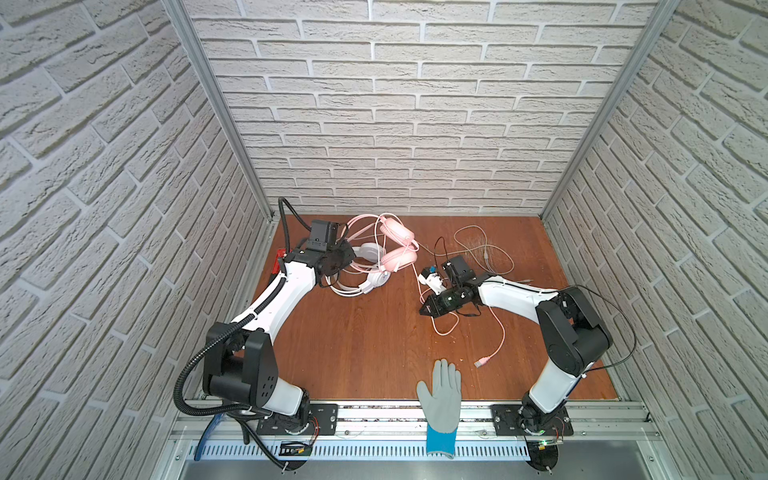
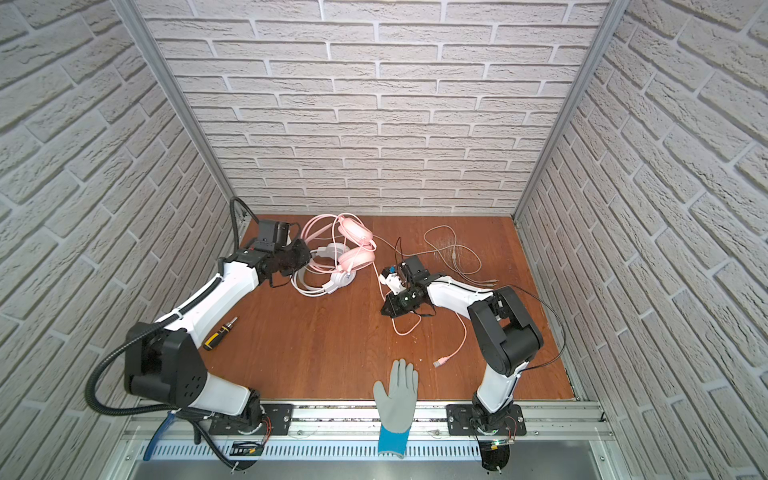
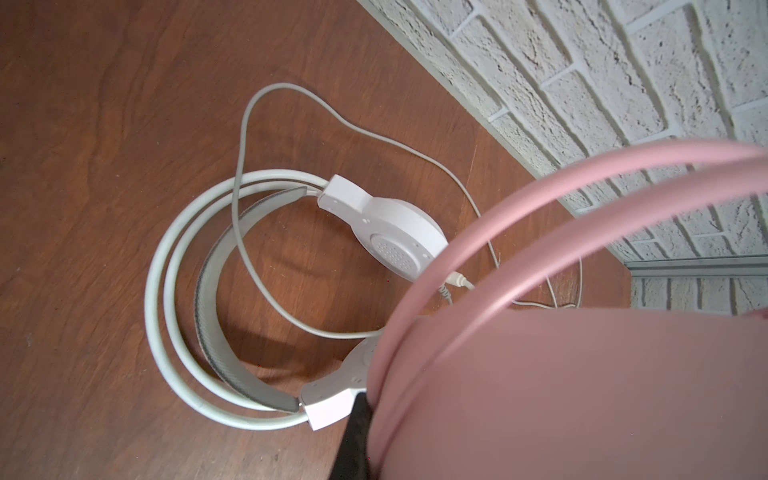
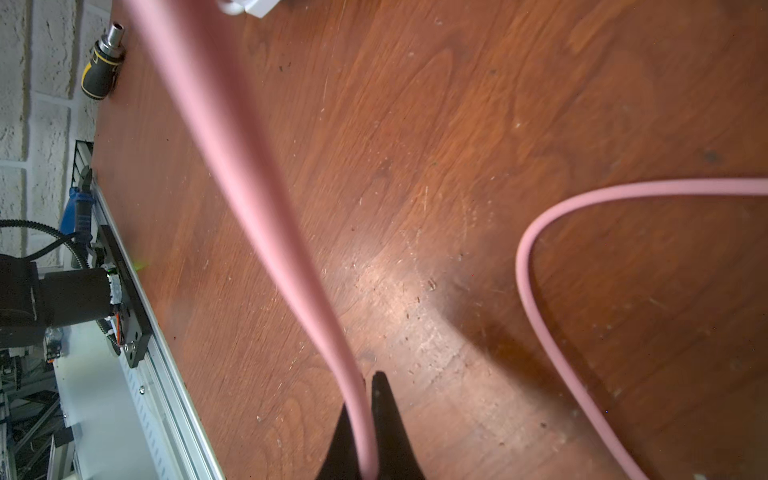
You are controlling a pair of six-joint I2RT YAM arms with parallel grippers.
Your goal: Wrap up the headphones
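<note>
Nearest us, a grey glove (image 1: 442, 395) lies across the front rail (image 1: 374, 414). Beyond the glove and to its left, we see the left gripper (image 1: 338, 259) clamped on the pink headset (image 1: 401, 259), which overlaps the white headset (image 3: 395, 232). Straight beyond the glove, the right gripper (image 4: 368, 399) has its 2 jaws pinched on the pink cable (image 4: 536, 266)

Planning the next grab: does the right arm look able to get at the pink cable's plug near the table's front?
Probably yes: the plug lies uncovered on the table near that arm's base. But the right gripper is shut on the pink cable, so it must let go first.
</note>
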